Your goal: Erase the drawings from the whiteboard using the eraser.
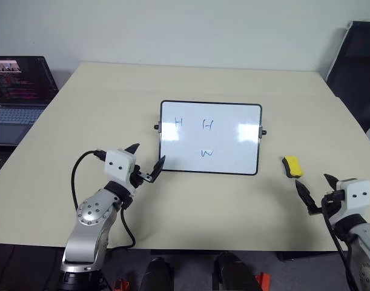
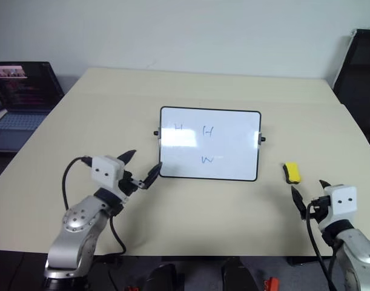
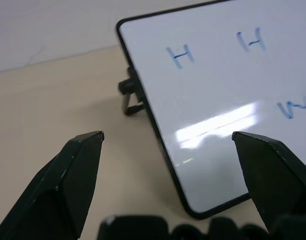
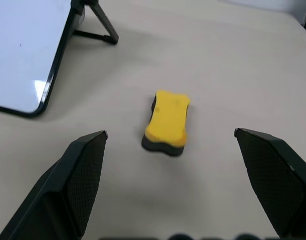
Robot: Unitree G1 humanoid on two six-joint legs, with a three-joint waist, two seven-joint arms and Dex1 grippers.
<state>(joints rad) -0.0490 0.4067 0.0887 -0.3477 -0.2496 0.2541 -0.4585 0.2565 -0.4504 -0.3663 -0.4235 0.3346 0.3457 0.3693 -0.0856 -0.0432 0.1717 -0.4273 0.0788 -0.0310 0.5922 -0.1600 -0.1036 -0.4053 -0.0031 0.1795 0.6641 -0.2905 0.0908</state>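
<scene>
An open laptop (image 1: 18, 91) sits left of the beige table (image 1: 203, 82).

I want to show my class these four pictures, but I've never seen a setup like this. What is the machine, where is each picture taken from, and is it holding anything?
It is a two-armed humanoid robot at a table. The two wide pictures come from cameras in its head, looking down; the two close-ups come from cameras on its wrists. On the table lie a whiteboard with blue drawings and, to its right, a yellow eraser. A laptop sits off to the left. The left end effector is near the board's corner; the right end effector faces the eraser. Both are open and hold nothing.
</scene>
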